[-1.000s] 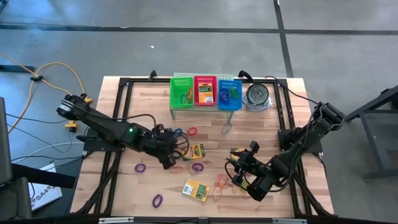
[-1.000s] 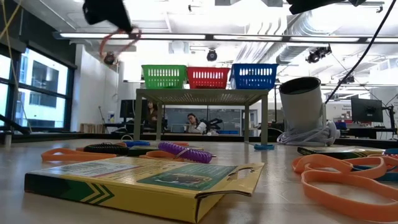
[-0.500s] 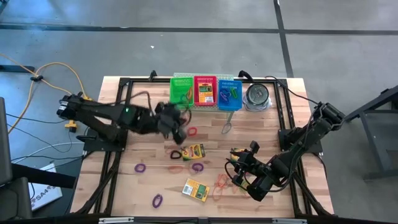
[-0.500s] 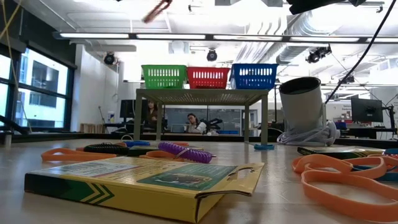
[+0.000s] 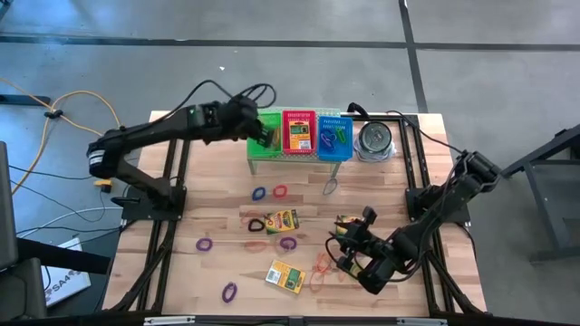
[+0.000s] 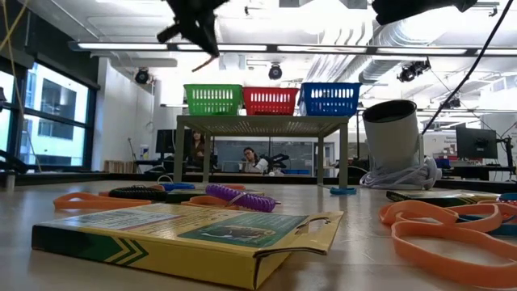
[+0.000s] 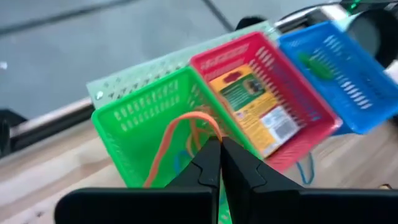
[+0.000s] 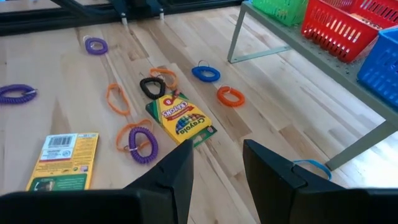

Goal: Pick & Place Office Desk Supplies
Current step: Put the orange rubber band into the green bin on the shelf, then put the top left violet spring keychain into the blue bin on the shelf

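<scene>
My left gripper hovers over the green basket at the table's far side, shut on an orange rubber band. In the low view it is high above the baskets. The red basket next to it holds a crayon box. My right gripper waits open above the table's near right, with nothing between its fingers. Three crayon boxes and loose rubber bands lie flat on the wood. My left gripper pinches the orange rubber band at the top of its loop between its two fingertips. The fingers slant down toward the table's right. The band hangs slack below them, lifted clear, its lower part above the green basket's opening.
The green, red and blue baskets stand in a row on a small raised shelf at the far edge. A round metal tin sits to their right. Black frame rails run along the table's sides.
My left gripper has swung from the table's middle toward the far edge and risen, rolling as it went. It has stayed shut on the orange band, which has gone with it from well above the wood to over the green basket.
</scene>
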`<action>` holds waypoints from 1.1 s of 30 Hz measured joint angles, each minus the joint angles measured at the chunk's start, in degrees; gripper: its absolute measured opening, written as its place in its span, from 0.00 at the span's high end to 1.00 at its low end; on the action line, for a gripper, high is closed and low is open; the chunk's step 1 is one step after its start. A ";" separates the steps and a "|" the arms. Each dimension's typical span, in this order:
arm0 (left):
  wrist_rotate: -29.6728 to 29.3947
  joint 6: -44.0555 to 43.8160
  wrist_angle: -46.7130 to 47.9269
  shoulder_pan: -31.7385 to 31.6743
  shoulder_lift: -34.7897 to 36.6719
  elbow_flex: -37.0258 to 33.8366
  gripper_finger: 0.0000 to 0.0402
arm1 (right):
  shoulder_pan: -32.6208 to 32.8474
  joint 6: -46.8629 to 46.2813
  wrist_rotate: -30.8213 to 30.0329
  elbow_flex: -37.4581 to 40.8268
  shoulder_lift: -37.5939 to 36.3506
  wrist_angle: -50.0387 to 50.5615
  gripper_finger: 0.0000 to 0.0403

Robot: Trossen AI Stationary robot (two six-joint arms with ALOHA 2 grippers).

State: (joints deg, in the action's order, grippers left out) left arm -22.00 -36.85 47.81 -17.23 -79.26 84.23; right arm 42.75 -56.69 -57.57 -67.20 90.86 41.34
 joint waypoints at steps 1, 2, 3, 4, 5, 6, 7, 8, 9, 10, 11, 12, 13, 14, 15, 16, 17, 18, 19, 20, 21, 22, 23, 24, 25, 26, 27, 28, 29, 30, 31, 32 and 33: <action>0.93 0.04 0.21 -1.03 -0.60 0.00 1.00 | -0.05 0.00 0.12 0.00 0.20 0.00 0.68; 1.50 0.04 0.30 -1.89 -1.26 0.00 1.00 | -0.05 0.02 0.38 0.02 0.30 0.01 0.68; 1.85 0.20 0.46 -2.49 -2.01 -0.02 1.00 | -0.05 0.05 0.64 0.02 0.30 0.01 0.68; 1.90 0.80 0.48 -2.89 -2.76 -0.02 1.00 | -0.05 0.17 0.77 0.02 0.27 -0.01 0.68; 1.90 1.74 0.34 -3.10 -3.47 -0.02 1.00 | -0.05 0.21 0.89 0.02 0.25 0.00 0.68; 1.91 2.66 0.27 -3.18 -4.14 -0.02 1.00 | -0.05 0.42 0.98 0.02 0.26 -0.03 0.68; 1.95 3.27 0.23 -3.19 -4.68 -0.03 1.00 | -0.05 0.53 1.06 0.02 0.27 -0.07 0.68; 1.97 3.72 0.13 -3.22 -5.15 -0.04 1.00 | -0.05 0.61 1.04 0.02 0.27 -0.14 0.68; 1.99 3.89 -0.05 -3.19 -5.55 -0.04 1.00 | -0.05 0.61 1.02 0.02 0.27 -0.24 0.68; 1.99 3.96 -0.23 -3.19 -5.86 -0.04 1.00 | -0.05 0.62 0.99 0.02 0.27 -0.28 0.68; 1.98 4.15 -0.25 -3.22 -5.94 -0.07 1.00 | -0.05 0.63 1.02 0.02 0.27 -0.26 0.68; 1.96 4.72 -0.20 -3.24 -5.95 -0.09 1.00 | -0.05 0.86 1.04 0.02 0.27 -0.30 0.68; 1.70 5.76 -0.30 -3.24 -5.91 -0.09 0.99 | -0.05 1.05 1.00 0.02 0.27 -0.45 0.68; 1.11 6.91 -0.31 -3.24 -5.89 -0.09 0.98 | -0.05 1.06 0.99 0.02 0.27 -0.54 0.68; 0.67 7.77 -0.09 -3.24 -5.89 -0.09 0.97 | -0.05 1.07 0.99 0.02 0.27 -0.51 0.68; 0.65 8.36 0.00 -3.24 -5.89 -0.09 0.96 | -0.05 1.07 1.02 0.02 0.27 -0.49 0.68; 0.64 8.72 -0.03 -3.24 -5.89 -0.09 0.94 | -0.05 1.07 1.01 0.02 0.27 -0.52 0.68; 0.64 9.05 -0.04 -3.24 -5.89 -0.09 0.92 | -0.05 1.08 0.98 0.02 0.27 -0.51 0.68; 0.63 9.24 -0.04 -3.22 -5.89 -0.09 0.90 | -0.05 1.07 0.98 0.02 0.27 -0.52 0.68; 0.63 9.26 -0.05 -3.19 -5.89 -0.09 0.88 | -0.05 1.07 0.99 0.02 0.27 -0.52 0.68; 0.63 9.26 -0.04 -3.02 -5.89 -0.09 0.86 | -0.05 1.07 0.99 0.02 0.27 -0.53 0.68; 0.59 9.27 -0.13 -2.85 -5.98 -0.09 0.83 | -0.05 1.07 0.99 0.02 0.27 -0.62 0.68; 0.42 9.28 -0.31 -2.72 -6.07 -0.09 0.81 | -0.05 1.09 0.97 0.02 0.27 -0.85 0.68; 0.19 9.28 -0.26 -2.65 -6.11 -0.09 0.78 | -0.05 1.35 0.97 0.02 0.26 -1.11 0.68; -0.07 9.28 -0.09 -2.64 -6.17 -0.09 0.76 | -0.05 1.52 0.99 0.02 0.27 -1.25 0.68; -0.24 9.28 -0.10 -2.52 -6.17 -0.09 0.74 | -0.05 1.62 0.99 0.02 0.27 -1.34 0.68; -0.30 9.28 -0.21 -2.40 -6.17 -0.09 0.71 | -0.05 1.66 0.98 0.02 0.27 -1.37 0.68; -0.40 9.28 -0.27 -2.28 -6.17 -0.09 0.70 | -0.05 1.68 0.99 0.02 0.25 -1.35 0.68; -0.42 9.28 -0.24 -2.20 -6.17 -0.09 0.68 | -0.05 1.68 0.98 0.02 0.26 -1.36 0.68; -0.42 9.28 -0.21 -2.13 -6.17 -0.09 0.67 | -0.05 1.68 0.99 0.02 0.27 -1.36 0.68; -0.42 9.28 -0.25 -2.10 -6.17 -0.09 0.66 | -0.05 1.68 0.99 0.02 0.26 -1.34 0.68; -0.42 9.28 -0.26 -2.10 -6.17 -0.09 0.65 | -0.05 1.68 0.98 0.02 0.25 -1.36 0.68; -0.42 9.26 -0.24 -2.10 -6.17 -0.09 0.65 | -0.05 1.68 0.97 0.02 0.26 -1.36 0.68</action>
State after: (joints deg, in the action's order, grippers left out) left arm -22.41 -27.59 47.57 -19.33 -85.43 84.14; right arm 42.70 -55.00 -56.60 -67.18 91.12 39.99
